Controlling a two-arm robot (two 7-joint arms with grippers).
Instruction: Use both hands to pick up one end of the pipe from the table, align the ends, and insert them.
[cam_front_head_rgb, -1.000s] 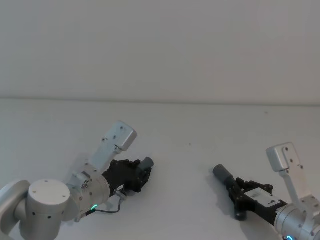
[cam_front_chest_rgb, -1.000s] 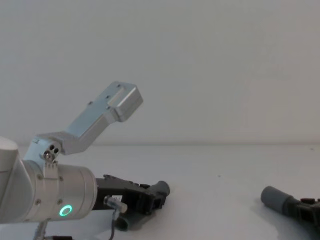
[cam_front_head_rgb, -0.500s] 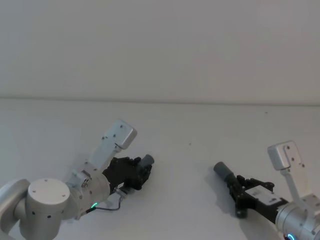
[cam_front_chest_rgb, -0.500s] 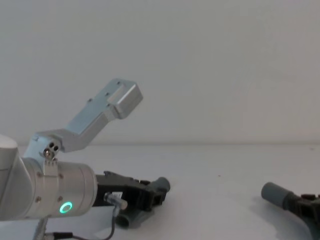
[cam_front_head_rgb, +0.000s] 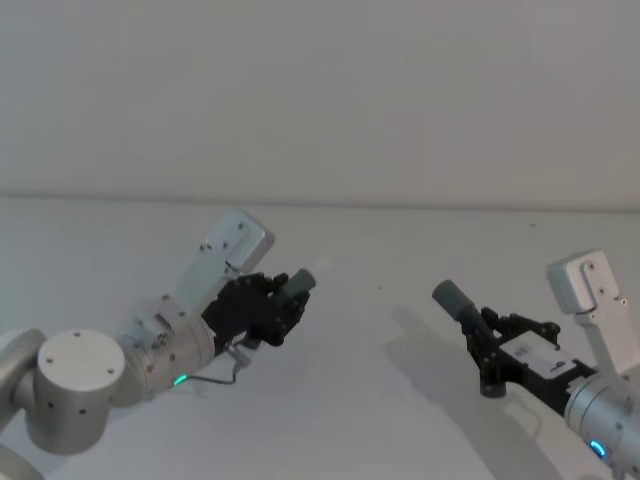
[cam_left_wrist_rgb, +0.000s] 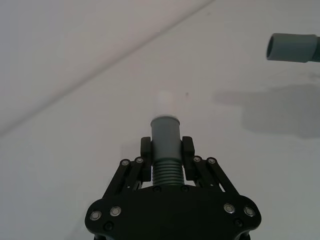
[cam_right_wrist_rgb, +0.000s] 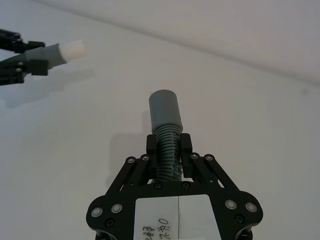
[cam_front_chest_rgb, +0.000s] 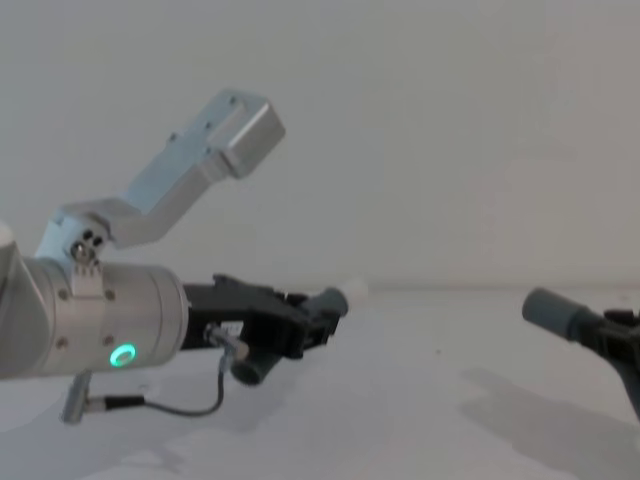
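My left gripper (cam_front_head_rgb: 272, 306) is shut on one grey pipe piece (cam_front_head_rgb: 297, 284), held above the table (cam_front_head_rgb: 380, 420). Its white tip (cam_left_wrist_rgb: 164, 102) points toward the right arm. In the left wrist view the fingers (cam_left_wrist_rgb: 145, 148) clamp the ribbed part of that piece (cam_left_wrist_rgb: 165, 135). My right gripper (cam_front_head_rgb: 488, 338) is shut on the other grey piece (cam_front_head_rgb: 453, 298), also off the table, its wider socket collar (cam_right_wrist_rgb: 164, 107) facing left. The two ends are well apart, with a wide gap between them in the chest view, from white tip (cam_front_chest_rgb: 353, 291) to socket (cam_front_chest_rgb: 548, 310).
Both pieces cast shadows on the white table (cam_front_chest_rgb: 500, 410). A bare white wall (cam_front_head_rgb: 320, 90) rises behind the table's back edge. A thin cable (cam_front_chest_rgb: 190, 405) hangs under the left wrist.
Both arms have risen, lifting their pipe pieces off the table. The left piece's white tip now shows and points right; the right piece has moved up and slightly right.
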